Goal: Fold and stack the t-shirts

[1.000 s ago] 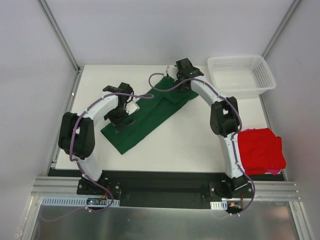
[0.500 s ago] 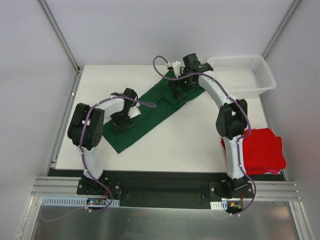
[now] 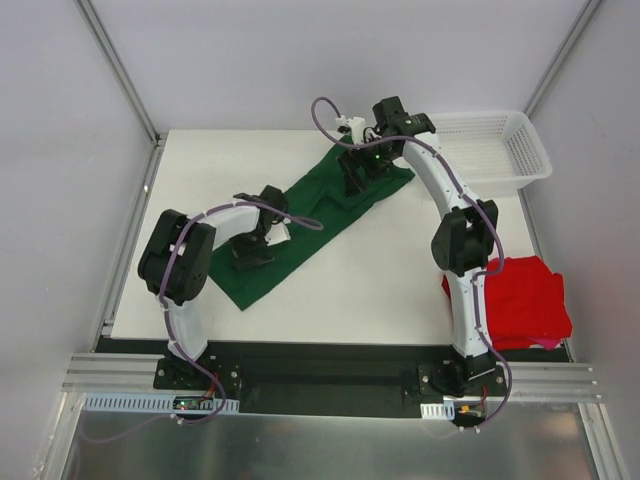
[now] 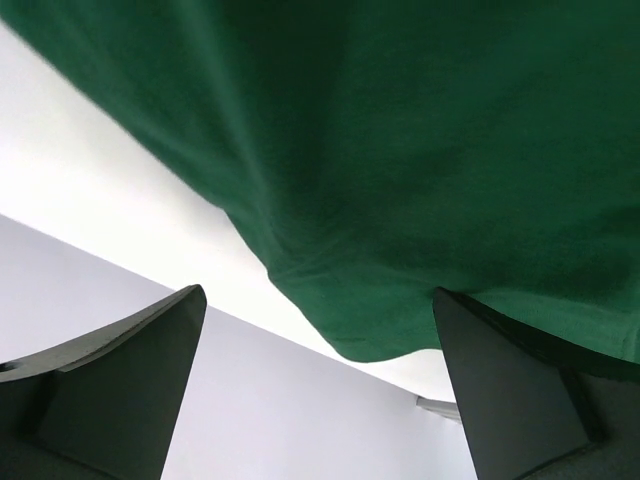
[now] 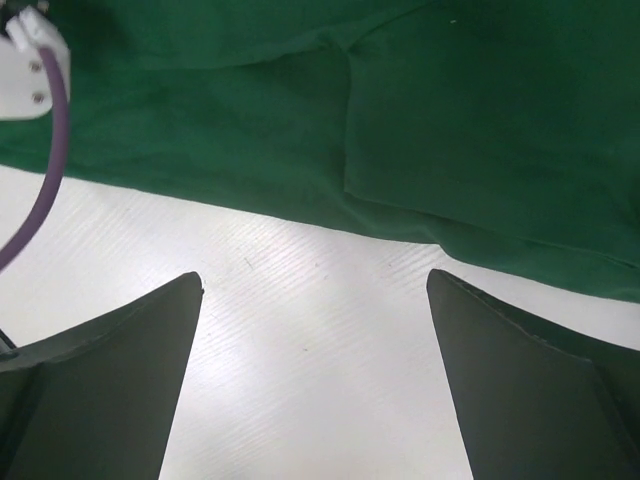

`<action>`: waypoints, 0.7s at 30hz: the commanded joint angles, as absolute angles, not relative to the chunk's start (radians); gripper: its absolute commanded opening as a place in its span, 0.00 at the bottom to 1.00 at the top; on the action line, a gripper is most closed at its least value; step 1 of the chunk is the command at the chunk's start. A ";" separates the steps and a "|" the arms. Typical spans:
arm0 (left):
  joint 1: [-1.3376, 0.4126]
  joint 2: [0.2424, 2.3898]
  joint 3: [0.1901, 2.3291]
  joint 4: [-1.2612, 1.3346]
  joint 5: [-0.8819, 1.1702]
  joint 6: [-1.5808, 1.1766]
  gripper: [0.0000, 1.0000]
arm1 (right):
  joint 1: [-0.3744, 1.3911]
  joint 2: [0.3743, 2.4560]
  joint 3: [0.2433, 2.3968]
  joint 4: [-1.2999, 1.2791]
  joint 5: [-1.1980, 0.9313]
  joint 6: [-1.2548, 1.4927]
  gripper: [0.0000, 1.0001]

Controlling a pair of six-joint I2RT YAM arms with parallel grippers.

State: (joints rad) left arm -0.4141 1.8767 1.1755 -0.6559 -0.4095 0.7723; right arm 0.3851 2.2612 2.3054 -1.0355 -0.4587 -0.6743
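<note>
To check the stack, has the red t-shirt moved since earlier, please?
No. The red t-shirt stays on the table's near right corner, same gap from the basket.

Change over the last second. My left pincer [image 3: 252,248] now sits closer to the near end of the dark green t-shirt [image 3: 305,222], and my left elbow swings inward, to the right. My right pincer [image 3: 358,176] is back from the shirt's far corner and hangs over its far end, forearm raised and purple cable [image 3: 322,110] looped higher. The shirt's far end lies broader, toward the basket [image 3: 530,140]. A strip of the red t-shirt [image 3: 525,300] now shows left of my right arm.
</note>
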 commanded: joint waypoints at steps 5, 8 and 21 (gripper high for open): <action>-0.580 1.896 1.239 -0.707 -0.213 0.655 0.99 | 0.350 2.264 2.341 -1.014 -0.339 -0.704 1.00; -0.638 1.930 1.290 -0.727 -0.167 0.632 0.99 | 0.341 2.261 2.338 -1.005 -0.266 -0.730 1.00; -0.833 2.115 1.560 -0.739 -0.014 0.565 0.99 | 0.278 2.238 2.315 -0.960 -0.146 -0.788 1.00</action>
State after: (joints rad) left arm -0.7837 2.0422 1.4826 -0.7769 -0.1501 0.6312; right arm 0.2893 2.2700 2.3054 -0.9874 -0.1898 -0.7547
